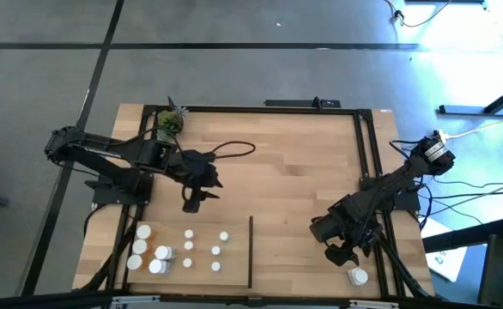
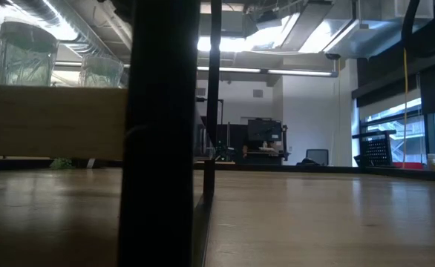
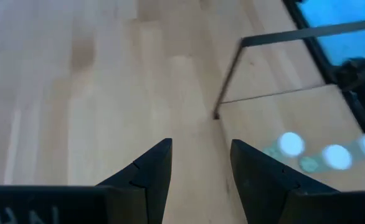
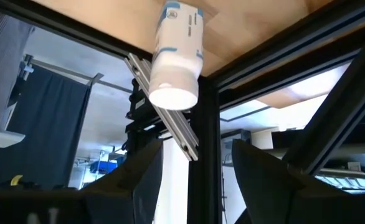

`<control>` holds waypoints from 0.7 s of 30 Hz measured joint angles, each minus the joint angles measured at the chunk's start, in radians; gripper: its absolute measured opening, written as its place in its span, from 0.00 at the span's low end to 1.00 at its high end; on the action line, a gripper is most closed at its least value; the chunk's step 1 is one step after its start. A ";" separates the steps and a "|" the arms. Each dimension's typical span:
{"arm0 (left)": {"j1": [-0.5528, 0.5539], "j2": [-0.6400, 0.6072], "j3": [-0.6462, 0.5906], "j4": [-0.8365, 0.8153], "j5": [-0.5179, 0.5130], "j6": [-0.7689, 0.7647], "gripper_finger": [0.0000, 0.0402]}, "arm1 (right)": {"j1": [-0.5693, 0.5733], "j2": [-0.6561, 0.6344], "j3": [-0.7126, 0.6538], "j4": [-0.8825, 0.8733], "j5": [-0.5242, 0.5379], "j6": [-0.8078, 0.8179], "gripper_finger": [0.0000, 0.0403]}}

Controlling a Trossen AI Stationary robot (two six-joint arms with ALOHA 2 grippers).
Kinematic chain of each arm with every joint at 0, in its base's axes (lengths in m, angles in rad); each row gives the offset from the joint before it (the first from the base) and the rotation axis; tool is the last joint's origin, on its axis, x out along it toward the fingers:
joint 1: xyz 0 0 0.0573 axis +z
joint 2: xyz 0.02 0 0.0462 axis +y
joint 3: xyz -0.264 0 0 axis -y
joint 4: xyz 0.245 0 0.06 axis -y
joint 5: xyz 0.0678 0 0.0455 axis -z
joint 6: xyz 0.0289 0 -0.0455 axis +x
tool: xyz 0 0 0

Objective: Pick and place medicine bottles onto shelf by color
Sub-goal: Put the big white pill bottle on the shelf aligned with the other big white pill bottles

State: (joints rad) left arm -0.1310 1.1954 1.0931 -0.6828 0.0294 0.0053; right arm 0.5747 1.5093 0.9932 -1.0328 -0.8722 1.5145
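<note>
At the table's [image 1: 303, 189] near right corner, the right gripper [image 1: 341, 254] is hovering just short of a lone white bottle [image 1: 357, 276], jaws partly open and empty. Picking it up looks like the step in hand; next it needs to advance and close. The left gripper [image 1: 193, 201] is hanging partly open, empty, above about ten bottles [image 1: 183, 251] left of the divider strip [image 1: 251, 251].

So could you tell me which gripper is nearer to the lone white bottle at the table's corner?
Right. The right gripper hovers just beside the white bottle, fingers open; the left gripper is far across the table.
</note>
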 joint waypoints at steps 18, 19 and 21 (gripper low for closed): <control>0.000 0.000 0.000 -0.020 0.034 0.057 0.39 | 0.000 0.000 0.000 0.032 0.093 0.000 0.48; 0.000 0.000 0.000 -0.020 0.034 0.057 0.39 | 0.000 0.000 0.000 0.032 0.093 0.000 0.48; 0.000 0.000 0.000 -0.020 0.034 0.057 0.39 | 0.000 0.000 0.000 0.032 0.093 0.000 0.48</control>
State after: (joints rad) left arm -0.1310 1.1954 1.0931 -0.7032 0.0631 0.0624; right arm 0.5743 1.5093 0.9936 -1.0012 -0.7788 1.5143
